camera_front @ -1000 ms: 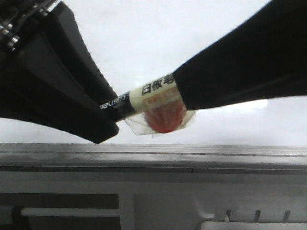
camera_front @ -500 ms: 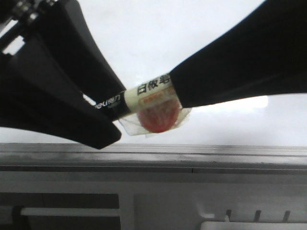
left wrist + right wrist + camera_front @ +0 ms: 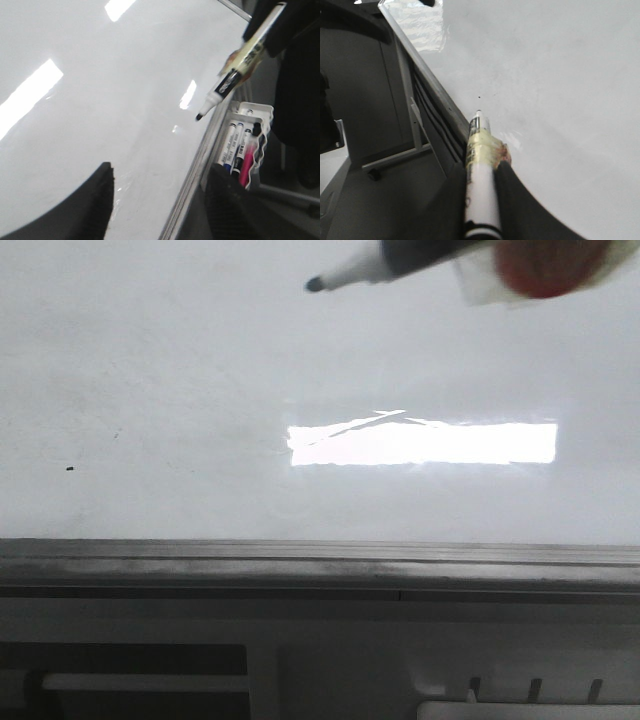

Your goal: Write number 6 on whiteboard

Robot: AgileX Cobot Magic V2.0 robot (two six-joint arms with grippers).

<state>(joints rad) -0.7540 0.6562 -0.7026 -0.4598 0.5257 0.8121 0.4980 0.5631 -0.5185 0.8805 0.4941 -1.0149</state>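
Note:
The whiteboard is glossy white with a bright rectangular glare, and no number 6 shows on it in any view. Only a tiny black dot marks it. My right gripper is shut on a white marker wrapped in yellowish tape. The marker's bare dark tip hangs close over the board near the rail. The marker also shows in the left wrist view. My left gripper is open and empty over the board's edge, its fingers wide apart. It is out of the front view.
A grey metal rail edges the board's near side. Beyond the rail hangs a white tray holding several markers. A dark metal stand frame lies below the board's edge.
Both grippers held the marker close before the front camera. Now the left gripper has left that view, and the marker sits at the top right with its tip bare.

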